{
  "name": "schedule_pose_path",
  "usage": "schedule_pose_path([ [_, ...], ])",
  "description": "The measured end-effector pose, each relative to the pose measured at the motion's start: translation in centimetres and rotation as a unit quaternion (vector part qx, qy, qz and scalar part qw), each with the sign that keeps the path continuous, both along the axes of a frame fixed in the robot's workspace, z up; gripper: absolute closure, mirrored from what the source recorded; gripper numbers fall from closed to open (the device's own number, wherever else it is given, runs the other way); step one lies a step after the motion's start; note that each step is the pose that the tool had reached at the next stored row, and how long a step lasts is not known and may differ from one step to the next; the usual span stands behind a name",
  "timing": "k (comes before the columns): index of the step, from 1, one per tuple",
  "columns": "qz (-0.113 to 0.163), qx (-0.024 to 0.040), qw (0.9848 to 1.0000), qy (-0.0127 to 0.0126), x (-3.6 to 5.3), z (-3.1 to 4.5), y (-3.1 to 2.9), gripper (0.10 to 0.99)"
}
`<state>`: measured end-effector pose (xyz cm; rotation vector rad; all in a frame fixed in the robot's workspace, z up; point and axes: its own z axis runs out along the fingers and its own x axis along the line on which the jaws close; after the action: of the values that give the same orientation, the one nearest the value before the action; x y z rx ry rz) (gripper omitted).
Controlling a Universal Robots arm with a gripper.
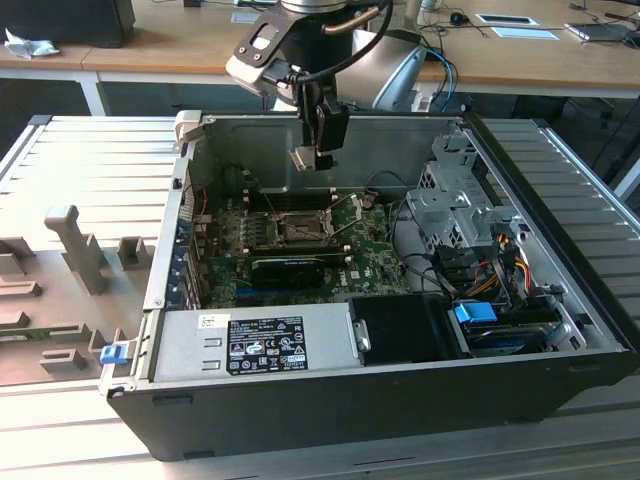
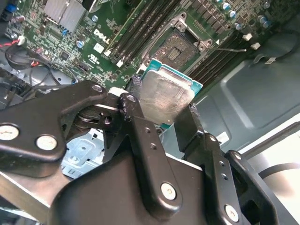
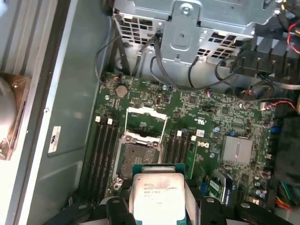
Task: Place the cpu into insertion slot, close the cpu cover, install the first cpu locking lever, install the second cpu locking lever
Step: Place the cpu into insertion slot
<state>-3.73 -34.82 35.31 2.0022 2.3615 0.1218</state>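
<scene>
My gripper [image 1: 316, 150] hangs above the open computer case, shut on the cpu [image 1: 303, 158], a flat square chip with a silvery top. Both wrist views show the cpu [image 2: 166, 96] [image 3: 157, 192] clamped between the two black fingers [image 2: 187, 124] [image 3: 117, 208]. The insertion slot [image 3: 139, 152] [image 2: 180, 47] [image 1: 298, 228] lies bare on the green motherboard, below the chip and apart from it. The cpu cover [image 3: 146, 111] stands swung open at the socket's edge towards the drive cage. A thin locking lever [image 2: 229, 48] sticks out beside the socket.
A grey power supply [image 1: 255, 345] fills the case's near side, and a metal drive cage [image 1: 455, 200] with cables sits at the exterior view's right. A long black card [image 1: 290, 265] and a finned heatsink [image 3: 237, 151] lie near the socket. Grey fixtures [image 1: 75, 250] stand outside the case.
</scene>
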Motion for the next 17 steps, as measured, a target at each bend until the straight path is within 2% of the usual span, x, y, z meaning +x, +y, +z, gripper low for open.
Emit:
schedule_pose_path([
  [4, -0.025, 0.0, 0.9997, 0.0, 0.0, -0.04, 0.0, 0.557],
  [9, -0.059, 0.0, 0.9983, 0.0, 0.0, -0.1, 0.0, 0.557],
  [13, -0.089, 0.0, 0.996, 0.0, 0.0, -0.17, 0.0, 0.557],
  [15, -0.108, 0.0, 0.9941, 0.0, 0.0, -0.22, 0.0, 0.557],
  [17, -0.116, 0.0, 0.9933, 0.0, 0.0, -0.23, 0.0, 0.557],
])
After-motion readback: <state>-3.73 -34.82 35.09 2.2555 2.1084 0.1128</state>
